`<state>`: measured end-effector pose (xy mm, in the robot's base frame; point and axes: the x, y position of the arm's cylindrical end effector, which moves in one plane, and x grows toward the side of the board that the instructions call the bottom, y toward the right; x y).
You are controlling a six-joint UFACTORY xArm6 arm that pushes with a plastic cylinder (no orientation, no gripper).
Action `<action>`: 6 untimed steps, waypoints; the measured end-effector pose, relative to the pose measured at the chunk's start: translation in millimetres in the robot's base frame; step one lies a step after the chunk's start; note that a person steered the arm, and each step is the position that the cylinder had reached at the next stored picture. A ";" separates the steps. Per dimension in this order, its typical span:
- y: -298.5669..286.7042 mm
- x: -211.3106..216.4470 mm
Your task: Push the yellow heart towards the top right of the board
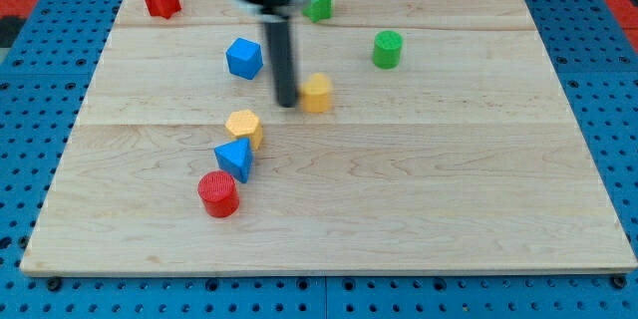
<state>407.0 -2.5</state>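
Note:
The yellow heart [317, 92] lies a little above the middle of the wooden board [419, 189]. My tip [286, 103] is at the heart's left side, touching or nearly touching it. The dark rod rises from there to the view's top, where the arm's blurred end shows. A yellow hexagon-like block [244, 127] lies below and left of my tip.
A blue block [243, 58] lies left of the rod. A blue triangular block [236, 159] and a red cylinder [218, 193] lie at lower left. A red block [161, 0] is at top left. A green block [320, 4] and green cylinder [387, 49] lie toward the top.

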 end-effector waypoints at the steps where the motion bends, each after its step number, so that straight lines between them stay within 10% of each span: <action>1: 98.7 5.3; 6: 168.7 -154.3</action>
